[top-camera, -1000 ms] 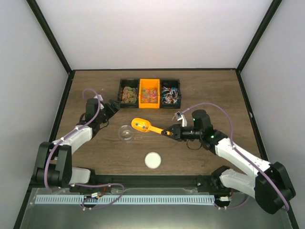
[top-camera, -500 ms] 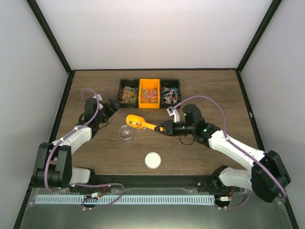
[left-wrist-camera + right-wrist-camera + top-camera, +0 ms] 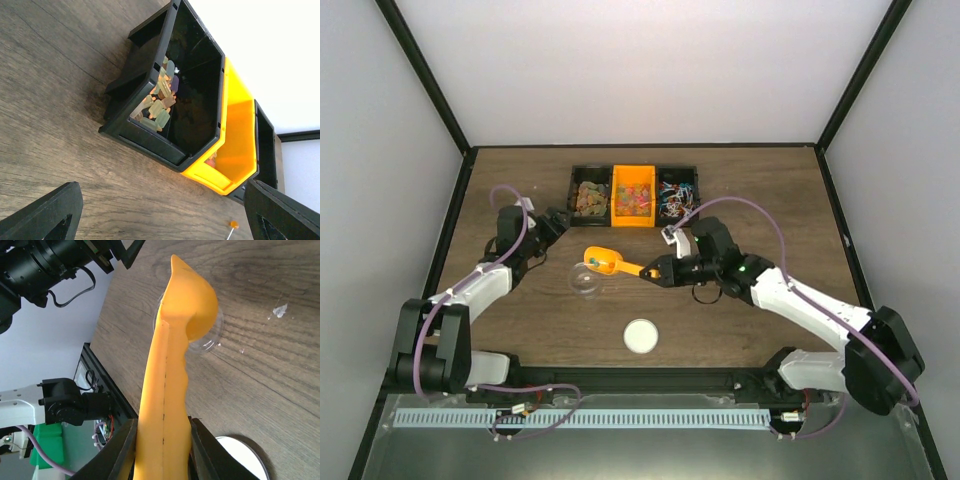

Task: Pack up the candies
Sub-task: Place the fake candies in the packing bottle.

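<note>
My right gripper (image 3: 655, 272) is shut on the handle of the orange scoop (image 3: 610, 263), also seen in the right wrist view (image 3: 170, 370). The scoop bowl carries a few small candies (image 3: 599, 262) and hangs over the right rim of a clear round cup (image 3: 584, 278), which shows under the scoop in the right wrist view (image 3: 210, 335). Candies fill three bins: brownish-green gummies (image 3: 589, 197) (image 3: 159, 102), red-orange bits (image 3: 633, 198), wrapped pieces (image 3: 677, 198). My left gripper (image 3: 558, 222) is open and empty, left of the bins; its black fingertips (image 3: 45, 212) frame bare wood.
The white round lid (image 3: 640, 336) lies near the table's front edge and shows in the right wrist view (image 3: 245, 460). The black bin (image 3: 175, 95) and orange bin (image 3: 235, 145) fill the left wrist view. A tiny orange piece (image 3: 233, 224) lies on the wood.
My right gripper has carried the scoop leftward from mid-table to above the clear cup's rim. The left arm has not moved.
</note>
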`<state>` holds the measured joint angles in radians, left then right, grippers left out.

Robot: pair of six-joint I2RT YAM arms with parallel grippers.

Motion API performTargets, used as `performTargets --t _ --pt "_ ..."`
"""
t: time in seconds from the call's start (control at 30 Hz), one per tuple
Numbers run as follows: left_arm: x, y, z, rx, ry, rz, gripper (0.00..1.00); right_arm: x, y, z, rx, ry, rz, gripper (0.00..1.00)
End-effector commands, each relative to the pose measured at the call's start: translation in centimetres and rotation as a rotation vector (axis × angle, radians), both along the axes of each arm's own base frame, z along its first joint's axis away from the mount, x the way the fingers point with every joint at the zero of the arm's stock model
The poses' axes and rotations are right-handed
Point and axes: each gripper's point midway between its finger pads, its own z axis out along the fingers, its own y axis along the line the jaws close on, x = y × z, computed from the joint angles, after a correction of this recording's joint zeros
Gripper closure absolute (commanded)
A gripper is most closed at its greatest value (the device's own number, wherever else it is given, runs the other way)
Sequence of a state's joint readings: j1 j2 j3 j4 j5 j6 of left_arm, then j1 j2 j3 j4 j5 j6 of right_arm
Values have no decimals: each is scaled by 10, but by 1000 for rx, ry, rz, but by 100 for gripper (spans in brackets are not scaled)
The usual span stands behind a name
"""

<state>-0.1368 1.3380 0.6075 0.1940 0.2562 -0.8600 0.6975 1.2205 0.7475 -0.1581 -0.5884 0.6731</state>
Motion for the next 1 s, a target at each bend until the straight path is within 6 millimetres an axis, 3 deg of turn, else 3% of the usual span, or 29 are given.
performTargets --t 0.0,0.6,0.97 --pt "2 0 9 -11 -35 -6 10 5 5 17 -19 -77 20 97" --pt "2 1 9 -13 -34 -12 10 3 20 12 -204 -154 69 97" --pt "2 1 9 -16 -33 -14 10 2 18 14 -290 -218 61 97"
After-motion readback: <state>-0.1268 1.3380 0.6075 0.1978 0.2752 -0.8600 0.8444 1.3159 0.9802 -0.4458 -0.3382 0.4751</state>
